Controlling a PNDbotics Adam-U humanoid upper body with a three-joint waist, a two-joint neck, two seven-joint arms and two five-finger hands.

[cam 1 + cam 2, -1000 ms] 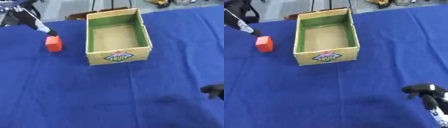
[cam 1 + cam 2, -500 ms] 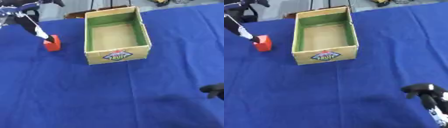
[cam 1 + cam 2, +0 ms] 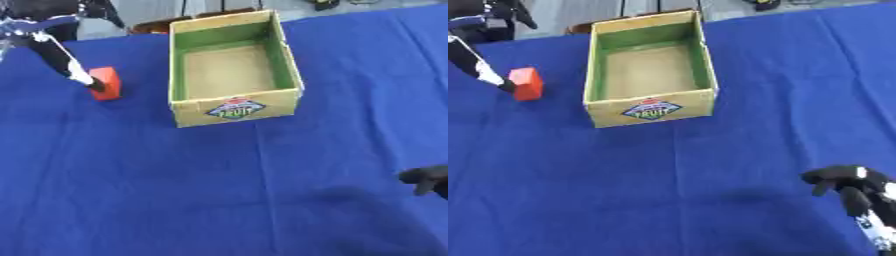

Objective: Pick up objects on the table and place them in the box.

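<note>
1. Since a second ago the left hand has come lower along the red block, and its dark fingertip now touches the block's left face near the bottom; the block sits about where it did.
2. That block stands on the blue tablecloth, left of the cardboard box and apart from it (not yet lifted).
3. Nothing lies in the box; its inner walls are green, its floor is bare brown card, and a fruit label marks its near wall.
4. Cloth covers the whole table; past the far edge a strip of grey floor shows.
5. One straight finger of the left hand shows, slanting down to the right, and another reaches out above, past the table's far edge.
6. Low at the right edge, the right hand rests idle, its fingers open and holding nothing.
</note>
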